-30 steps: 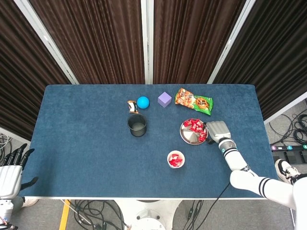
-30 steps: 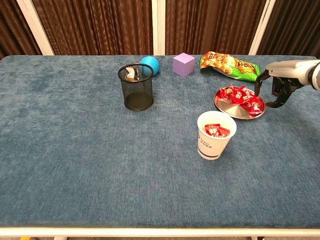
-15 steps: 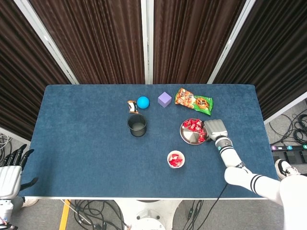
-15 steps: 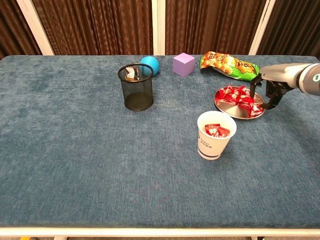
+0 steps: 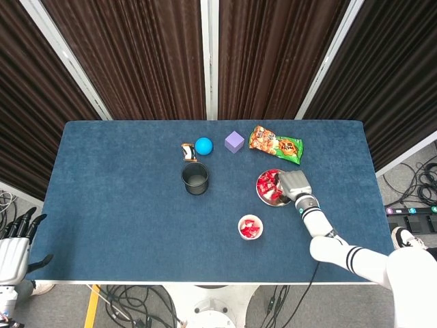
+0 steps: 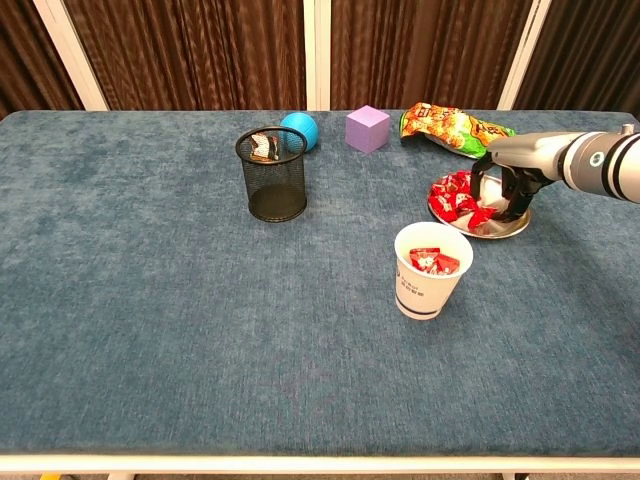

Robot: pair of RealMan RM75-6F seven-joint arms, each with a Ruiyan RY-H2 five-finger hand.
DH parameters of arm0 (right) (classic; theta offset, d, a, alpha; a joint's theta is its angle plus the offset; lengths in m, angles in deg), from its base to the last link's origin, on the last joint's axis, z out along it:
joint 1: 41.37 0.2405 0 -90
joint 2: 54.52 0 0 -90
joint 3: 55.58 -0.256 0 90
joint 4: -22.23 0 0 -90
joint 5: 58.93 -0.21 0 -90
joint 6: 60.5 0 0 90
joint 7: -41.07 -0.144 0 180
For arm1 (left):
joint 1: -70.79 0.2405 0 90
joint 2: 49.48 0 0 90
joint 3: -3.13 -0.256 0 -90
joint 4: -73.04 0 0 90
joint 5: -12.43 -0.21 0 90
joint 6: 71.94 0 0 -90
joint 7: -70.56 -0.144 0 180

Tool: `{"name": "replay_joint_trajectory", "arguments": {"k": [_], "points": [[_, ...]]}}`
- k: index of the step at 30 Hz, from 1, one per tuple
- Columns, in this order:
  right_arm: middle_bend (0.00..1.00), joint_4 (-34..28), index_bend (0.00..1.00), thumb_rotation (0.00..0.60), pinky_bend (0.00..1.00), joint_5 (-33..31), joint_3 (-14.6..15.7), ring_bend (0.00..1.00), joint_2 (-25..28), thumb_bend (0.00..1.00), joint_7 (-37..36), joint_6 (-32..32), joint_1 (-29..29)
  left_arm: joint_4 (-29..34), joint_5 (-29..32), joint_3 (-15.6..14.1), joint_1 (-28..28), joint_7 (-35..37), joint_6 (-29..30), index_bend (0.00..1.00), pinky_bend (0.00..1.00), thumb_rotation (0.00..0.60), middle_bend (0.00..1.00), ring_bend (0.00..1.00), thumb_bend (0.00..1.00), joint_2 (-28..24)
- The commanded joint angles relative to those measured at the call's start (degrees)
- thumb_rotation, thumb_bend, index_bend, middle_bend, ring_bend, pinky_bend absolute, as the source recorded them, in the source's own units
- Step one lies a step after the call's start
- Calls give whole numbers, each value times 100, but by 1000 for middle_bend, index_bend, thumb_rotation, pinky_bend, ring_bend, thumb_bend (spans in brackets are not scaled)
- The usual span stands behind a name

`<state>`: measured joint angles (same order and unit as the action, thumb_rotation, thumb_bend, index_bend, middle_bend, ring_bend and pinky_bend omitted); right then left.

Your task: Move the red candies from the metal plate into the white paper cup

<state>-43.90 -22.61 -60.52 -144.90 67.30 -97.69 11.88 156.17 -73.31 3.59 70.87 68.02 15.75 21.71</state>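
— Several fingers of the right hand curl down over the metal plate, arched among the red candies. Whether they pinch one, I cannot tell; the hand covers them.

— And from above?

— From the head view the right hand hides much of the plate; only candies at its left side show. More red candies lie inside the white paper cup, standing near the plate, toward the table's front.

— The other hand?

— The left hand hangs off the table's left edge, fingers apart, holding nothing, partly cut by the frame. Something small sits behind the mesh basket, too small to name.
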Motion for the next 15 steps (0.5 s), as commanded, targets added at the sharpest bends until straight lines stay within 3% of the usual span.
{"name": "replay_joint_trajectory", "arguments": {"k": [1, 8, 15], "points": [[958, -201, 372, 600, 1000, 126, 1, 920, 115, 301, -61, -90, -45, -14, -12, 1, -2, 13, 5, 214, 194, 600, 161, 140, 0, 9], [958, -750, 387, 600, 1000, 549, 19, 920, 482, 301, -266, -319, -228, -35, -4, 3, -5, 31, -13, 214, 194, 600, 161, 140, 0, 20], [958, -524, 395, 600, 1000, 503, 129, 921, 300, 303, -89, -140, -93, -16, -22, 2, -1, 22, 8, 214, 194, 600, 161, 140, 0, 15]]}}
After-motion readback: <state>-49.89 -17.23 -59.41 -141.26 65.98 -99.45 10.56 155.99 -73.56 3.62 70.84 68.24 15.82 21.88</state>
